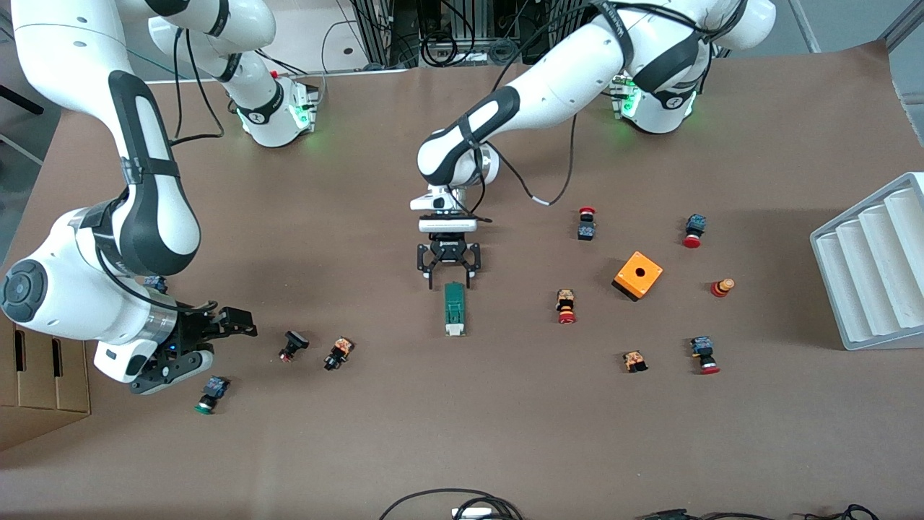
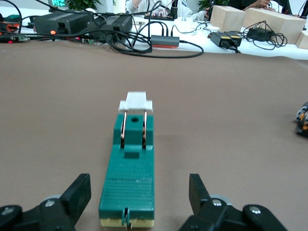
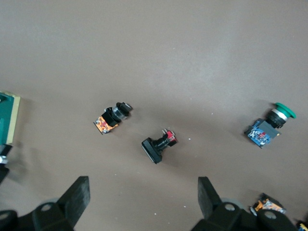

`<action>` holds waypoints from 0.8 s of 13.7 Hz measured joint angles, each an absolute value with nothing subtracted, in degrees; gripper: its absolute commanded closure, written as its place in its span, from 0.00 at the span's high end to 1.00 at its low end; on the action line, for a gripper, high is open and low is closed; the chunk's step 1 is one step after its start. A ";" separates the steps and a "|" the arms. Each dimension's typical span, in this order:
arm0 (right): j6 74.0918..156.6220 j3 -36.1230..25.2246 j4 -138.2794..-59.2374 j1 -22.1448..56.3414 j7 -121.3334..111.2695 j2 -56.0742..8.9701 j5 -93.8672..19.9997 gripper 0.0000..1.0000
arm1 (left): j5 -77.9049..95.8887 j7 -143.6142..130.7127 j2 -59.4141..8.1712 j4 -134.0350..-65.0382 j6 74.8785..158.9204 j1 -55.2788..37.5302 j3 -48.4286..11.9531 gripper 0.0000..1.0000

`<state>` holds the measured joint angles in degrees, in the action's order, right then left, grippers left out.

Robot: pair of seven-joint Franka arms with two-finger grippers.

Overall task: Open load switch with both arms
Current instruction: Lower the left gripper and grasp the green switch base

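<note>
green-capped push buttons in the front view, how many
1. The green-capped push button lies toward the right arm's end of the table. A small part under that arm is half hidden.

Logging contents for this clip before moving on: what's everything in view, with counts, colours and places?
load switch: one, green with white end, mid-table
orange box: one, orange with hole, toward the left arm's end
small buttons: six, mostly red-capped, around the orange box
dark buttons: at least three, black, one green-capped, toward the right arm's end
ridged tray: one, white, table edge at the left arm's end
left hand: one, black, open, fingers either side of the load switch's end
right hand: one, black, open, above the table by the dark buttons
</note>
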<state>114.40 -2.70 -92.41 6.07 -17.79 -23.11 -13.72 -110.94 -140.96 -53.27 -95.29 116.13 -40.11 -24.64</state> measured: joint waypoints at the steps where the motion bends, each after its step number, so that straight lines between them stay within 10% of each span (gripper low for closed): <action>1: 114.40 -2.54 -92.41 6.27 -14.17 -23.22 -13.77 1.00 | -111.70 -140.97 -54.08 -94.92 115.78 -40.16 -24.48 0.73; 11: 114.91 -2.51 -91.88 10.22 0.40 -23.86 -11.78 1.00 | -113.45 -141.35 -56.29 -93.20 113.68 -40.90 -23.91 0.65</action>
<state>114.91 -2.51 -91.88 10.22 0.40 -23.86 -11.78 -113.45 -141.35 -56.29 -93.20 113.68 -40.90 -23.91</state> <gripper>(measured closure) 0.000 0.344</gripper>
